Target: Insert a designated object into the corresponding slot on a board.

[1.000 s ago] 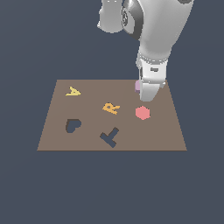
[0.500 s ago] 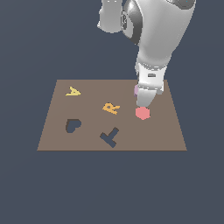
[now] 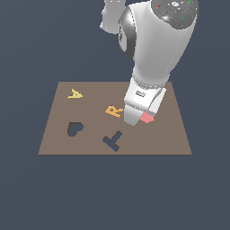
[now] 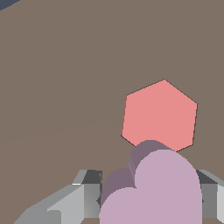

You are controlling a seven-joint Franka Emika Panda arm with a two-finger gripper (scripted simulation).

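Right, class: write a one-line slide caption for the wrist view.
Gripper holds the lilac heart block above the brown board, beside the red hexagon.

The board [image 3: 54, 134] is plain brown, set against dark slate-blue ground. On it lie a yellow letter [image 3: 75, 94], an orange R [image 3: 114, 110] and a red-pink hexagon [image 4: 159, 113]. The heart-shaped slot [image 3: 74, 129] and T-shaped cut-out [image 3: 112, 140] are dark navy. The block [image 4: 153, 192] is pale lilac; the tool [image 4: 144, 197] is grey, the arm [image 3: 157, 45] white.

The exterior view looks down at a slant from off the arm, far enough to take in the whole board [image 3: 54, 134] and the arm above it. The wrist view looks down close on the board [image 4: 65, 65]. Both share the hexagon [image 3: 148, 118] [image 4: 159, 114] and the board around it
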